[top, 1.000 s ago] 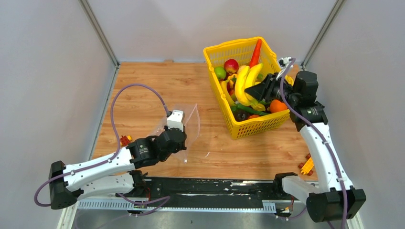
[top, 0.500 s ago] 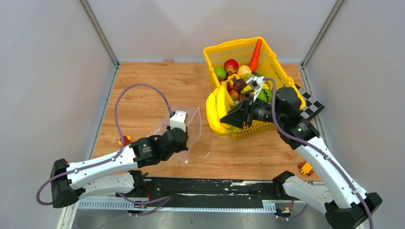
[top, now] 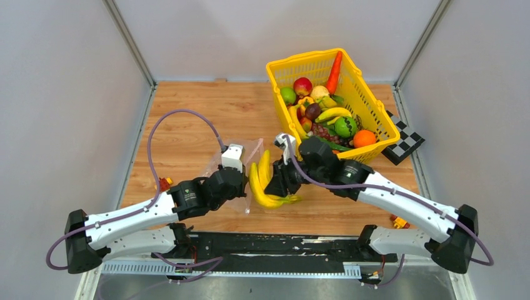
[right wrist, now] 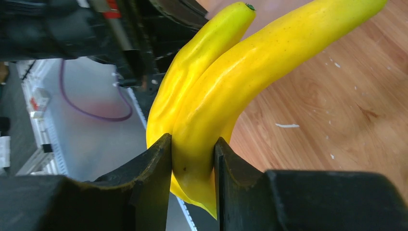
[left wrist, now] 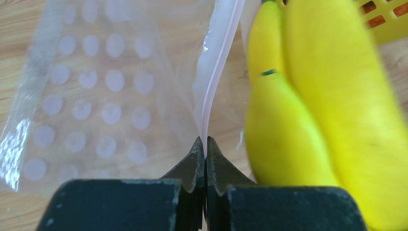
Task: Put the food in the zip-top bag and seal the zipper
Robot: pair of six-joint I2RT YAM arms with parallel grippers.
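Carrying a bunch of yellow plastic toy bananas (top: 262,182) to the bag is, by my judgement, the step in hand. The right gripper (right wrist: 192,144) is clamped across the bunch near its stem end, one jaw on either side. The fruit hangs above the wooden tabletop (top: 200,115), well to the near left of the yellow plastic lattice basket (top: 306,57), where the rest of the toy food lies.

The left gripper (left wrist: 205,143) has its jaws pressed together on the whitish-pink zip strip (left wrist: 215,67) of the clear, crinkly zip-top bag (left wrist: 96,86), holding that lip raised. The bag sits on the table left of centre, and no food shows inside it. In the left wrist view the bananas are just beside the strip, on its right.

Next, the bunch probably has to be tipped end-first past the raised lip and let go only once it is well inside. Whether the mouth gapes wide enough cannot be told.

No brand or writing can be read anywhere. The bag carries only rows of pale round dots, one banana a small green band (left wrist: 268,72), and a black-and-white chequered board (top: 405,140) lies to the right of the basket.
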